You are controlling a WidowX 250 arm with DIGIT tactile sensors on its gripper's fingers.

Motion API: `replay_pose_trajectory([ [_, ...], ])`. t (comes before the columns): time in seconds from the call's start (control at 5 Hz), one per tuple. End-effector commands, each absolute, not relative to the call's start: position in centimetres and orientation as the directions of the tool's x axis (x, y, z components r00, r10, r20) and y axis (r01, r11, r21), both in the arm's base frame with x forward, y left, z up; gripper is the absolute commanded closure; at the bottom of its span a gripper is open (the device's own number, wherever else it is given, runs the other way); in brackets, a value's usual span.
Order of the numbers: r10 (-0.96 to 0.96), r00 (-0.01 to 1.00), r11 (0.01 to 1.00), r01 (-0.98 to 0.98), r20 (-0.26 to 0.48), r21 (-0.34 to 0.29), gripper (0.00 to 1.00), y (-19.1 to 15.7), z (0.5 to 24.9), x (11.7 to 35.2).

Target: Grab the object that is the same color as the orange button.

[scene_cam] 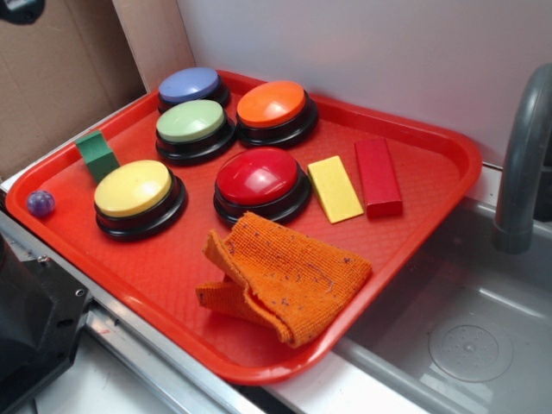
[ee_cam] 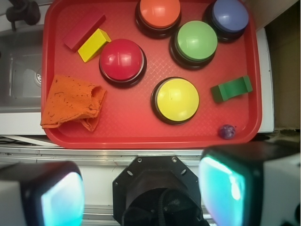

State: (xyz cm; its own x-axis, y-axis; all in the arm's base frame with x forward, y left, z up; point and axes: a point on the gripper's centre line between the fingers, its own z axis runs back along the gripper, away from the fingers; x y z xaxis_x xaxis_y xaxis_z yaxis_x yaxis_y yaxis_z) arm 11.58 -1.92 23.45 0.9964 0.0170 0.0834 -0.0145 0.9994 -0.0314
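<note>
The orange knitted cloth rag (scene_cam: 280,278) lies crumpled on the red tray (scene_cam: 431,142) at its front edge; in the wrist view the rag (ee_cam: 70,102) is at the tray's lower left corner. The orange button (scene_cam: 272,105) stands at the tray's back, in the wrist view at the top (ee_cam: 159,13). My gripper (ee_cam: 143,188) hangs high above the robot's base, outside the tray's near rim and well away from the rag. It is open, its teal pads (ee_cam: 61,200) wide apart with nothing between them. The exterior view does not show the gripper.
The tray also carries a red button (scene_cam: 259,177), yellow button (scene_cam: 134,190), green button (scene_cam: 191,122), blue button (scene_cam: 190,84), a flat yellow block (scene_cam: 334,188), a red block (scene_cam: 377,175), a green block (scene_cam: 97,153) and a purple ball (scene_cam: 40,203). A grey sink (scene_cam: 466,328) with a faucet (scene_cam: 522,164) lies right of the tray.
</note>
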Motion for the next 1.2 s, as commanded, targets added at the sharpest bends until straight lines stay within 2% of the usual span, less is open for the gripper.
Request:
replay_pose_trajectory([
  [0.0,0.017,0.996,0.999,-0.014,0.083,-0.031,0.00,-1.9,23.4,11.6],
  [0.2,0.063,0.990,0.994,-0.050,0.128,-0.099,0.00,-3.1,22.2,12.6],
  [0.4,0.147,0.983,0.973,-0.123,0.113,-0.197,0.00,-4.2,20.3,13.6],
  [0.6,0.214,0.975,0.962,-0.201,0.053,-0.186,0.00,-6.2,16.9,15.3],
  [1.0,0.274,0.962,0.933,-0.271,-0.024,-0.238,0.00,-9.7,10.5,17.8],
])
